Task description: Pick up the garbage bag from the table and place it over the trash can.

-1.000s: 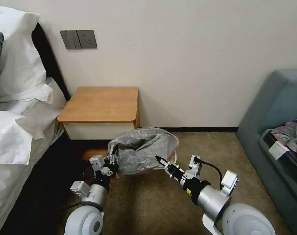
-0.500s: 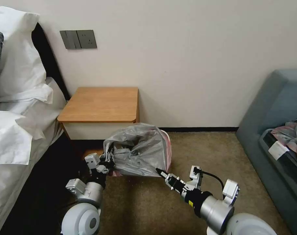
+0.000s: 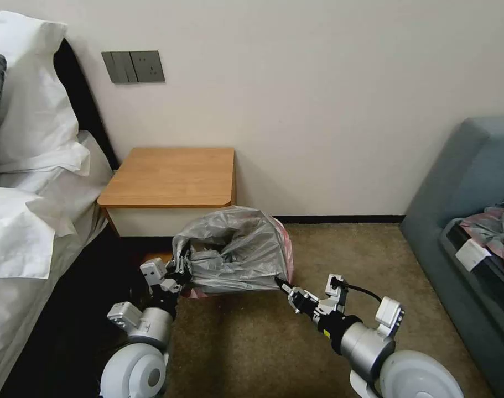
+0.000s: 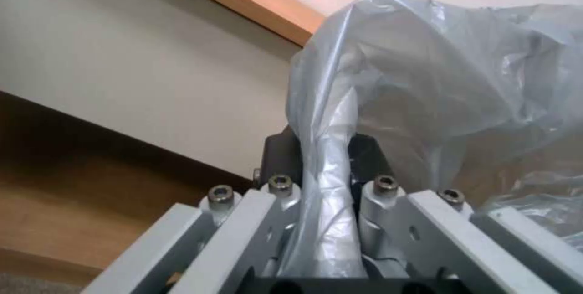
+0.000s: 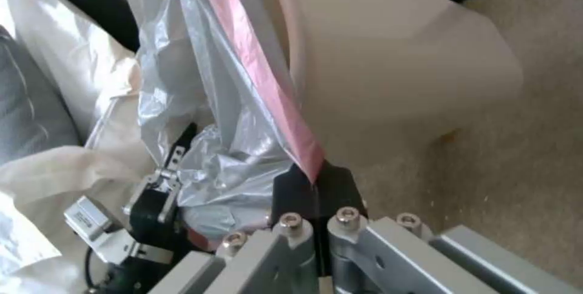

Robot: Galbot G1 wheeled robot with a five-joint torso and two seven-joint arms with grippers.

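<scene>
Tools, two, pinch one garbage bag (image 3: 235, 249) over one trash can (image 5: 389, 66).

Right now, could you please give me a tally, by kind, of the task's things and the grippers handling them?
Thin translucent grey plastic garbage bag with a pink edge: 1
Small cream plastic trash can: 1
Small wooden nightstand table with an orange-brown top: 1
Grippers: 2, the left gripper and the right gripper, each pinching the bag's edge
Total: 5
</scene>
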